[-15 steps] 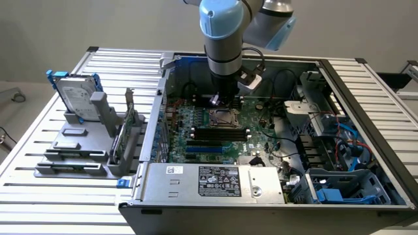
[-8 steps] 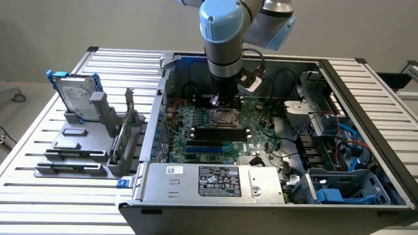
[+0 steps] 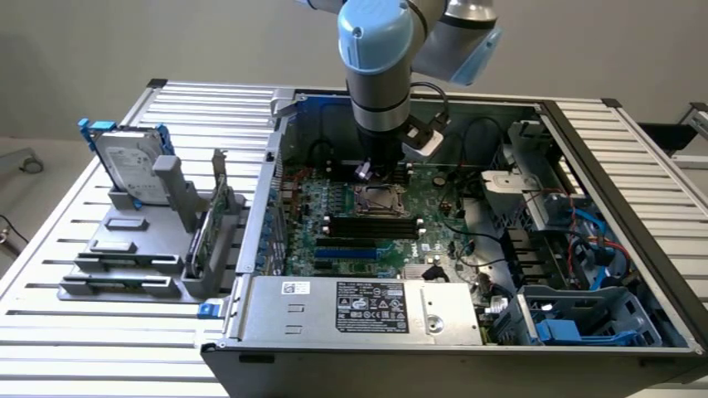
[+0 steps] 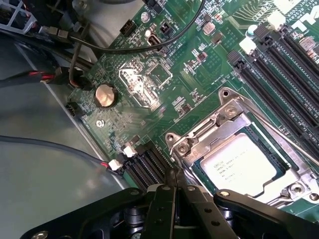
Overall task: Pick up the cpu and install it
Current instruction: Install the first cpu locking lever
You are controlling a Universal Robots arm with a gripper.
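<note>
The cpu (image 4: 239, 162), a small square chip with a silver-grey top and faint printing, lies flat inside the socket frame (image 4: 212, 125) on the green motherboard (image 4: 149, 74). The frame's metal rim surrounds it. My gripper (image 4: 175, 175) hovers just beside the socket's corner, its two black fingers pressed together with nothing between them. In the exterior view the gripper (image 3: 369, 172) hangs inside the open computer case (image 3: 575, 124), just behind the socket with the cpu (image 3: 376, 200).
Black memory slots (image 4: 281, 64) run alongside the socket, and a coin battery (image 4: 104, 94) and black cables (image 4: 75, 40) lie nearby. A power supply (image 3: 366, 307) fills the case front. On the exterior view's left, a hard drive with blue brackets (image 3: 128, 162) stands in a grey rack (image 3: 122, 265).
</note>
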